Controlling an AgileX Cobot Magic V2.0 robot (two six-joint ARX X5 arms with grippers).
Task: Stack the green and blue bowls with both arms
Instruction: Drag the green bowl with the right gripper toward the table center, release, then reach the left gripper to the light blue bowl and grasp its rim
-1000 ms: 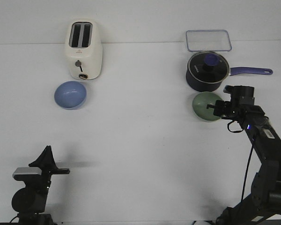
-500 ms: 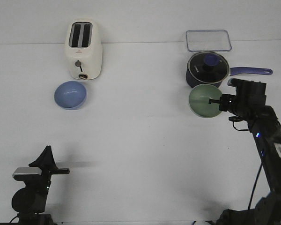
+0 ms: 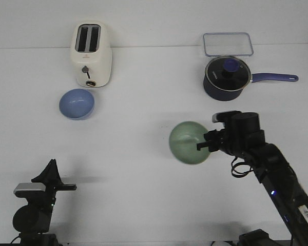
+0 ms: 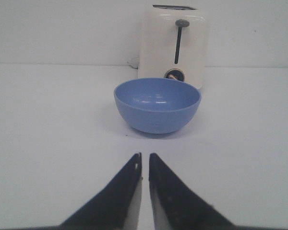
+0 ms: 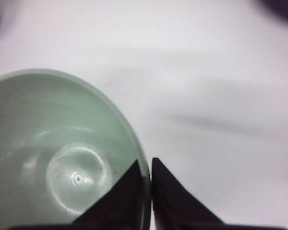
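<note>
My right tool (image 3: pixel 204 146) pinches the green bowl (image 3: pixel 187 142) by its rim mid-tabletop, carrying it; next, to set it down near the front centre of the table, while my left tool (image 4: pixel 144 165) sits nearly closed, empty.

green bowl (image 3: pixel 189 142): pinched by right gripper (image 3: pixel 209 145), mid-table
blue bowl (image 3: pixel 77 103): just in front of the toaster (image 3: pixel 93 54)
</note>
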